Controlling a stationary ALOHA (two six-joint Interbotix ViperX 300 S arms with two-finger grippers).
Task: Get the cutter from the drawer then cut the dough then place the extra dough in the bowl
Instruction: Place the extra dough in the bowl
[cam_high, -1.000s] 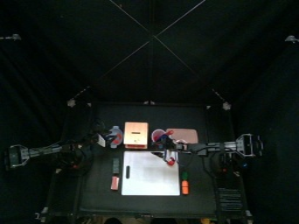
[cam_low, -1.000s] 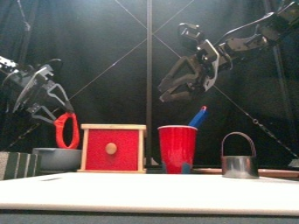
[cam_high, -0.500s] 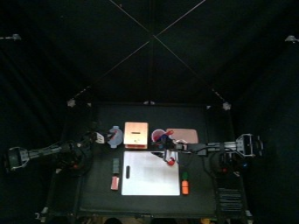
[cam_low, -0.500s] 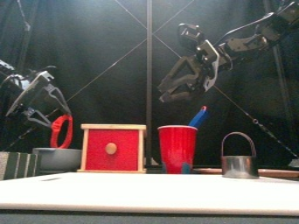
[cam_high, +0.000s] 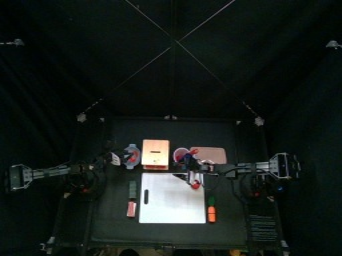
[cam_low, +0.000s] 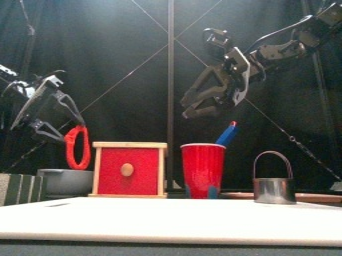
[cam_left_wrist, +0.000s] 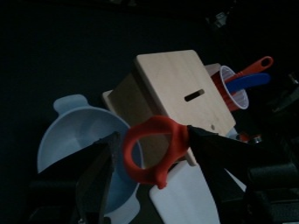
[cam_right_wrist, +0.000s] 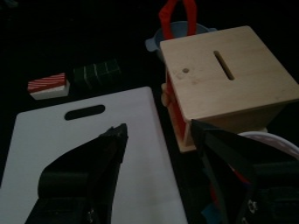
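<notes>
The left gripper (cam_low: 62, 125) is closed on a ring of red dough (cam_low: 76, 148) and holds it upright by its upper edge. Directly under the gripper and the ring stands the blue-grey bowl (cam_low: 63, 181). The lower edge of the ring hangs at the bowl's rim, but I cannot tell if they touch. Just beside the ring, toward the right arm's side, is the wooden box (cam_low: 130, 146) with its red drawer front (cam_low: 127, 172).

The right gripper (cam_right_wrist: 158, 131) hangs high in the air, its jaws wide apart and empty. Below it stands the red cup (cam_low: 203, 170) with a blue knife (cam_low: 227, 132) in it. Past the cup, on the side where the right arm comes in, the metal cutter (cam_low: 273, 181) stands on the white cutting board. The white cutting board (cam_right_wrist: 82, 149) lies in front of the box and the cup.
</notes>
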